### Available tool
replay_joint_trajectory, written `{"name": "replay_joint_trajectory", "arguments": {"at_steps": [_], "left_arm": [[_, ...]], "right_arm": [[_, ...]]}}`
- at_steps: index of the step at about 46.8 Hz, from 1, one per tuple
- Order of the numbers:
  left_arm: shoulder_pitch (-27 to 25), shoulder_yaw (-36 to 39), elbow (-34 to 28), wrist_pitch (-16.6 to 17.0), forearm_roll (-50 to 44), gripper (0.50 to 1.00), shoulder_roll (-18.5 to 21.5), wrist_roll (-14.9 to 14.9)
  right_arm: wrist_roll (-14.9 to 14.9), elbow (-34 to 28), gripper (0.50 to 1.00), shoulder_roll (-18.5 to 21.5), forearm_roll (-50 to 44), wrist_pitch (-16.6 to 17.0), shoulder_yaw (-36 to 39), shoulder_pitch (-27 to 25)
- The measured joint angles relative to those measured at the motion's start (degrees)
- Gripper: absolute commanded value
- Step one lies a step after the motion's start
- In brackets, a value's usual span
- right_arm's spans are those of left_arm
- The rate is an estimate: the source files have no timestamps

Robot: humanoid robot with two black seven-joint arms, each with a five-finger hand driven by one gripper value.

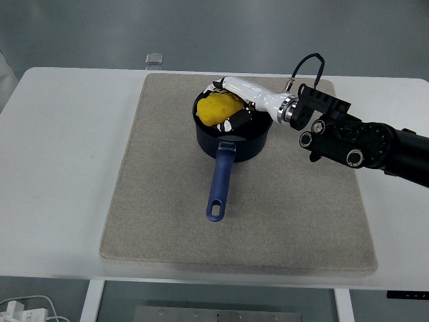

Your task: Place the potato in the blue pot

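At the far middle of the mat: the right hand (231, 107) reaches down into the blue pot (232, 137), its white-shelled fingers curled around the potato (218, 109).
Right hand: pinching the potato, with white fingers over its far side and dark fingertips under its near right side.
Potato: yellow, lumpy, inside the pot's mouth at the hand's left side, close to the pot's left rim; whether it touches the pot's floor cannot be told.
Blue pot: dark blue, upright, directly under the hand; its long handle (220, 182) points from below the hand toward the table's near edge.
Right arm: black (362, 139), coming in from the right edge, raised over the mat's right part.
Mat: grey-beige (161, 194), lying on the white table (60, 168); wide bare mat lies left of and nearer than the hand.
Far edge: the mat's far border runs just beyond the hand, with a small clear block (154, 59) past it, off to the hand's left.
Table margins: bare white strips flank the mat on both sides.
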Motion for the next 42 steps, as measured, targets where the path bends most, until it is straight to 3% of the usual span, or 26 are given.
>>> {"name": "replay_joint_trajectory", "arguments": {"at_steps": [36,42], "left_arm": [[0.0,0.0,0.0,0.0,-0.1,1.000,0.0,0.0],[0.0,0.0,0.0,0.0,-0.1,1.000,0.0,0.0]], "right_arm": [[0.0,-0.3,0.956,-1.9,0.2,-1.0,0.2,0.4],[-0.3,-0.3,0.956,-3.1,0.8,-1.6,3.6,0.4]]}}
